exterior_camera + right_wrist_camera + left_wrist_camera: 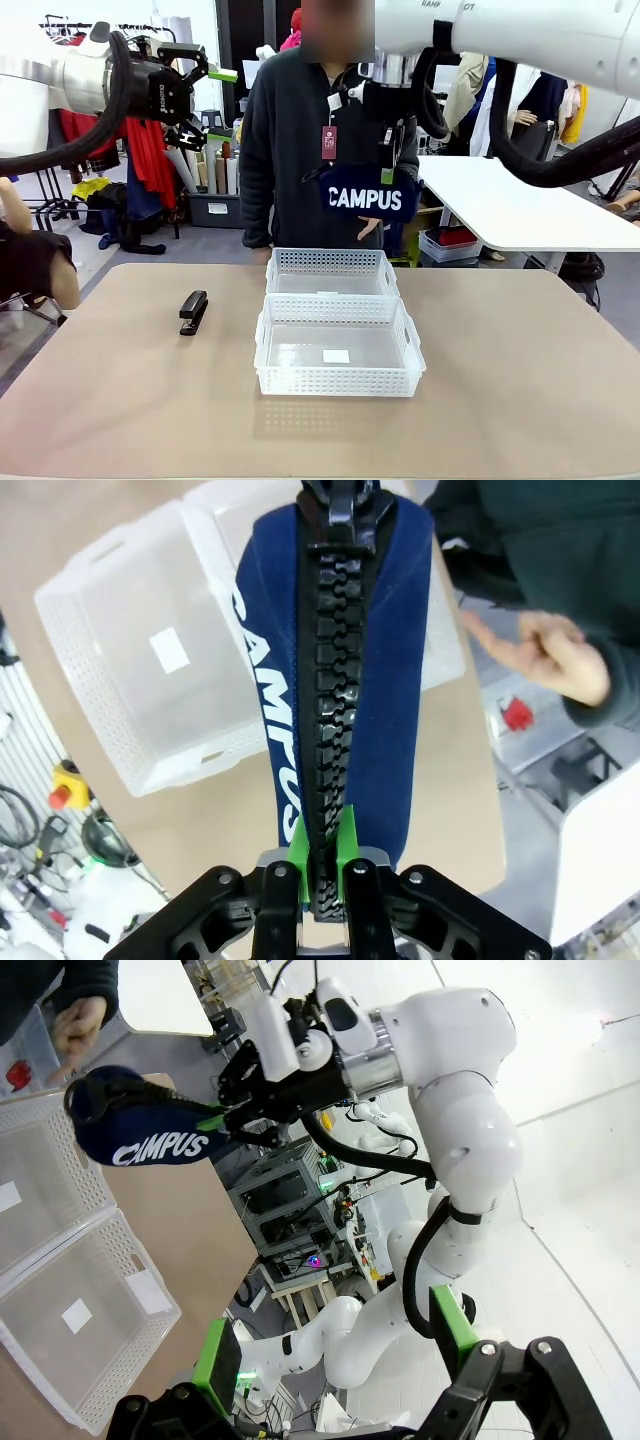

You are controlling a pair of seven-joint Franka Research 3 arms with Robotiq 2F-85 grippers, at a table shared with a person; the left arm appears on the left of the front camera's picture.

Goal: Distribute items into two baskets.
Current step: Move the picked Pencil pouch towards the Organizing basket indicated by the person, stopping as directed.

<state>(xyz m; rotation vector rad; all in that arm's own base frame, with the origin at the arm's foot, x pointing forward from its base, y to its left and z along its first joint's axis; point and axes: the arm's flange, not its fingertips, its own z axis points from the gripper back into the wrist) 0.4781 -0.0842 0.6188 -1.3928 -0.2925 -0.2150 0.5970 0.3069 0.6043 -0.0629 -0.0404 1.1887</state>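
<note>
My right gripper (384,165) is shut on the navy "CAMPUS" pouch (370,197), which hangs in the air over the far basket (332,262). In the right wrist view the pouch (330,680) stretches away from the gripper (322,852), clamped along its zip. The near basket (338,378) stands right in front of the far one, and both hold nothing. A black stapler (193,312) lies on the table to their left. High at the upper left, my left gripper (197,92) stands open with nothing in it; its green pads (218,1355) frame only empty air.
A person stands at the far side of the table, one hand (540,655) near the table edge behind the baskets. The tan table (520,380) has free room on both sides of the baskets. A white table (520,205) stands at the back right.
</note>
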